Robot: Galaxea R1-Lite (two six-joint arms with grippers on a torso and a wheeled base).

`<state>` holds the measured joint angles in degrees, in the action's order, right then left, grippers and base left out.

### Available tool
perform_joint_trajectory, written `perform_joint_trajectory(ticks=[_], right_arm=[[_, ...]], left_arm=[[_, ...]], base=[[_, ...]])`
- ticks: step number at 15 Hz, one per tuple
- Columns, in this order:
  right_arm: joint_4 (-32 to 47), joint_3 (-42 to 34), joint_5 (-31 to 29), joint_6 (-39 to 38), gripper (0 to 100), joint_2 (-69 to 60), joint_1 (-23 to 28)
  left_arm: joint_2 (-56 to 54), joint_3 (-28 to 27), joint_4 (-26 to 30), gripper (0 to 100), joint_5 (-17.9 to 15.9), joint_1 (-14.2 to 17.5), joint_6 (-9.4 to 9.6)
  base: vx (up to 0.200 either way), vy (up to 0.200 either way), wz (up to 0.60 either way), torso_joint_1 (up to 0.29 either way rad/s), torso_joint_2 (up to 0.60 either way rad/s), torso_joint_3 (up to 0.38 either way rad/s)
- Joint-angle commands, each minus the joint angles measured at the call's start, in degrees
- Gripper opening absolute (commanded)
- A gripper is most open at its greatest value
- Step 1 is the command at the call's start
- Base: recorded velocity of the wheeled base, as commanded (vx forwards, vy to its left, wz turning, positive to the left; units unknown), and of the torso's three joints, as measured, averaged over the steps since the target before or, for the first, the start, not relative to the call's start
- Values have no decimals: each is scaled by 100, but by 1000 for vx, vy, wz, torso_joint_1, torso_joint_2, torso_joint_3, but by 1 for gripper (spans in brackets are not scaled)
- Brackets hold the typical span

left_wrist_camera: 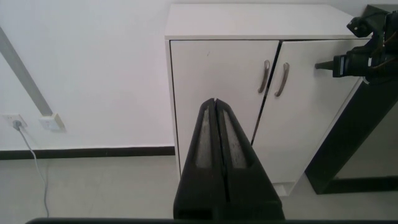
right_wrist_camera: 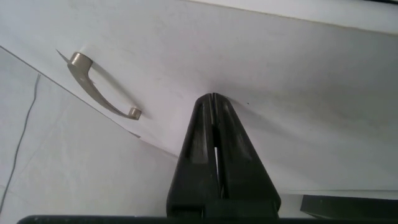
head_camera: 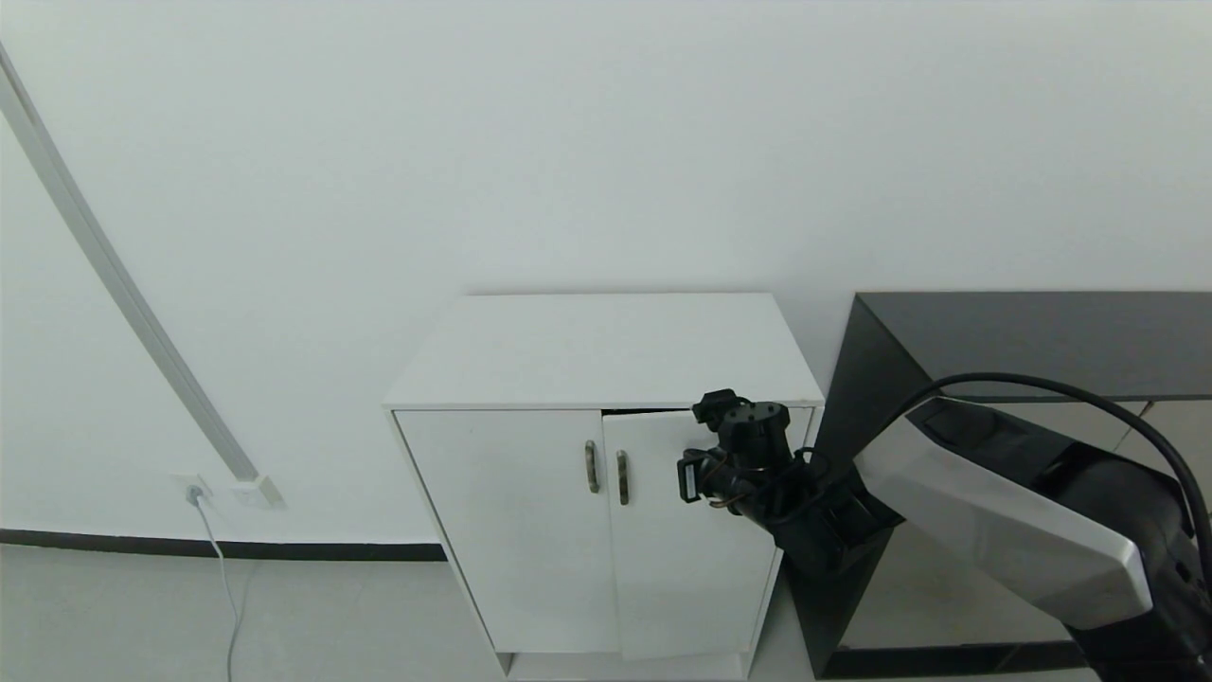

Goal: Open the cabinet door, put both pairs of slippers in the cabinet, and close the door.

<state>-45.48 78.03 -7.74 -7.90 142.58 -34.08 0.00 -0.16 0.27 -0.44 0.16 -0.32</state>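
White wall (head_camera: 606, 142) is backing the scene, with a socket (head_camera: 194, 493) sitting low at left. Left gripper (left_wrist_camera: 214, 106) is hanging well back from the white cabinet (head_camera: 606, 350), jaws pressed together on nothing. Right door (head_camera: 691, 568) is showing a thin dark gap along its top. Right gripper (right_wrist_camera: 213, 102) is touching that door's bare face, jaws closed and empty. The door is probably light, stiff and slick, so its metal handle (head_camera: 622, 476) by the centre seam is looking like the place to grip.

Light even and diffuse, bright on white wall (head_camera: 606, 142). Faint soft shadow on wall right of cabinet (head_camera: 606, 350). Conduit (head_camera: 115, 275) bows toward head view's left edge.
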Motion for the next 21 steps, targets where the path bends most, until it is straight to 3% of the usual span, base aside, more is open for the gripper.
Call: perform_joint_trajectory(ticks=[1,21], right_arm=[[-4,19,1,-1,0,15,-2],[-4,212,-17,87,0,121,51]], left_arm=[[0,-2,0,0,0,2,5],[0,-2,0,0,0,2,5]], base=[[0,0,0,0,0,0],[0,0,0,0,0,0]])
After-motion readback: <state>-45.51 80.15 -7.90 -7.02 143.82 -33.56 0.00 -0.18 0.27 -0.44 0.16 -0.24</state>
